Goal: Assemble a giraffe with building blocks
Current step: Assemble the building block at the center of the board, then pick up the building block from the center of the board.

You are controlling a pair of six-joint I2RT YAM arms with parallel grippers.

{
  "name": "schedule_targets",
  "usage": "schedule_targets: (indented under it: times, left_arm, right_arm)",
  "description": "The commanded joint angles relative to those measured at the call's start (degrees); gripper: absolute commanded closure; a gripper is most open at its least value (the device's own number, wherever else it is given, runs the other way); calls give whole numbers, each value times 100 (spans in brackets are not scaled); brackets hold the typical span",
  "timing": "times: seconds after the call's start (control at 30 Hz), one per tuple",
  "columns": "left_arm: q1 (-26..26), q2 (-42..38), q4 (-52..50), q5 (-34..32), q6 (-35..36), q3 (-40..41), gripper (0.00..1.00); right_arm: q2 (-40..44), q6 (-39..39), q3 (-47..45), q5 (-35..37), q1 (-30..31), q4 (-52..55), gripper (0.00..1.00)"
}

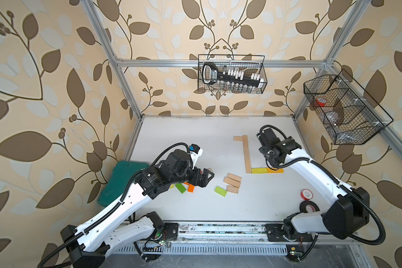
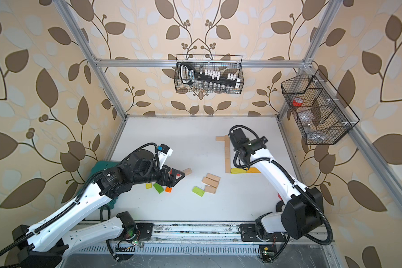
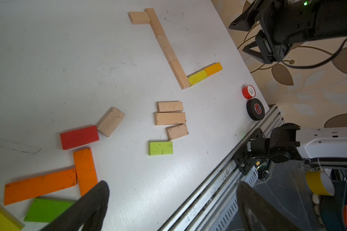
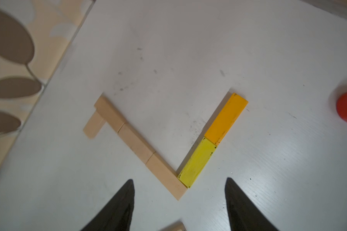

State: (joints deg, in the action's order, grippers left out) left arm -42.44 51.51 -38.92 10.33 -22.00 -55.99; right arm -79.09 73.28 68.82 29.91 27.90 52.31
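Note:
Flat on the white table (image 1: 172, 143) lies a line of pale building blocks (image 1: 247, 153) with a short pale piece (image 1: 238, 138) at its far end. A yellow block (image 1: 259, 170) and an orange one (image 1: 275, 170) run rightward from its near end. My right gripper (image 4: 178, 180) hangs open and empty above that corner. Three loose pale planks (image 3: 169, 118) and a light green block (image 3: 160, 148) lie mid-table. My left gripper (image 3: 172, 183) is wide open and empty over a scatter of red (image 3: 79, 137), pale (image 3: 111, 122), orange (image 3: 40, 186), green (image 3: 48, 209) and yellow (image 3: 0, 218) blocks.
A dark green case (image 1: 123, 178) lies at the table's left edge under my left arm. Red (image 1: 306, 194) and black (image 1: 308, 206) tape rolls sit front right by my right arm's base. Wire baskets hang on the back wall (image 1: 231, 74) and right frame (image 1: 344, 109). An aluminium rail (image 1: 218, 228) borders the front.

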Motion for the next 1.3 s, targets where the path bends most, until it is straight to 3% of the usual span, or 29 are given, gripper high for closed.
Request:
schedule_targets:
  times: [0.0, 0.1, 0.27, 0.4, 0.57, 0.93, 1.27]
  left_arm:
    - [-37, -346, -308, -346, -328, 9, 1]
    - [-37, -711, -523, -658, -545, 7, 1]
    - [-37, -1363, -846, -1199, -899, 39, 1]
    - [-37, -1696, -1025, -1307, -1170, 142, 1]
    - [-37, -1837, -977, -963, -1534, 528, 1]
    - [-37, -1816, -660, -434, -1893, 1199, 1]
    - [-37, -1591, -469, -135, -1883, 1326, 1]
  right_arm:
    - [349, -1801, -401, 238, 985, -610, 33]
    - [724, -3120, -1075, -620, 1673, -1910, 34]
    - [452, -4005, -1440, -1906, 2148, -2616, 41]
    - [-651, -4720, -791, -1882, 2957, -2006, 42]
    - [-1862, -5144, -167, -1611, 3655, -1444, 42]
    - [-2366, -5281, -90, -1462, 3687, -1461, 40]
    - [-2452, -5406, -122, -1819, 3346, -1599, 42]
